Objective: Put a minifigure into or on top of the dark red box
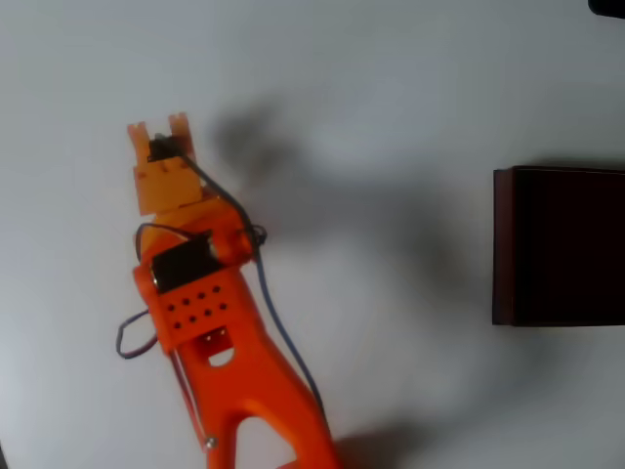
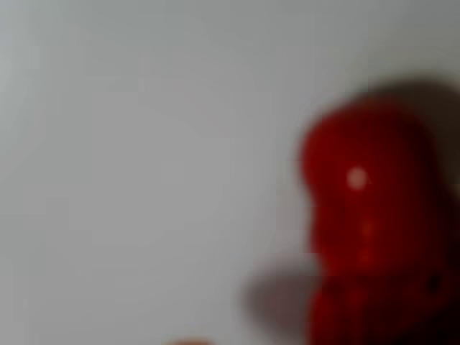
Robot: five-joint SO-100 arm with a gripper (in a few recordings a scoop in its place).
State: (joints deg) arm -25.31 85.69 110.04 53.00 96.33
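Observation:
The minifigure (image 2: 374, 230) is a blurred red shape with a round head, very close at the right of the wrist view, with a shadow on the white table beside it. In the overhead view my orange gripper (image 1: 159, 132) is at the upper left and points almost straight down. Its camera mount's two orange prongs stand apart with a dark part between them. The figure is hidden under the gripper there. The dark red box (image 1: 562, 244) sits at the right edge, far from the gripper, its dark inside facing up.
The white table (image 1: 391, 371) lies bare between the arm and the box. The arm's orange body (image 1: 234, 371) and its blue cable (image 1: 278, 322) run down to the bottom edge. A dark object (image 1: 607, 6) shows at the top right corner.

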